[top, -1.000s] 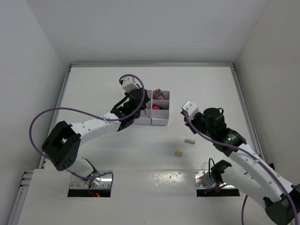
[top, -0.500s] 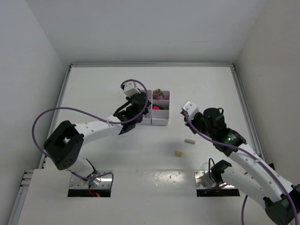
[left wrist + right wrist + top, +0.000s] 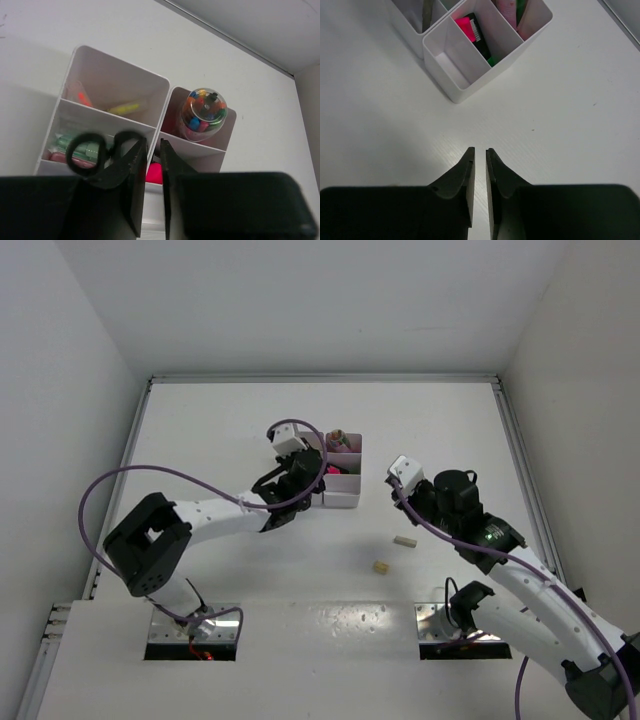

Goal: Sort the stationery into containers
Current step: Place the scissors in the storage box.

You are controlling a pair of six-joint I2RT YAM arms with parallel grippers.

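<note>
Above the tray [image 3: 120, 65], the left gripper [image 3: 153, 150] hangs barely parted beside the scissors [image 3: 106, 157], apparently letting them stand in a compartment; the right gripper [image 3: 480, 155], barely parted, pinches nothing.

Top camera looks down from behind; wrist cameras share the organizer tray [image 3: 343, 500], close before left gripper [image 3: 152, 145], farther before right gripper [image 3: 480, 150].

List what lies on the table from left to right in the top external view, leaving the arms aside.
white organizer tray → small square beige eraser → longer beige eraser
</note>
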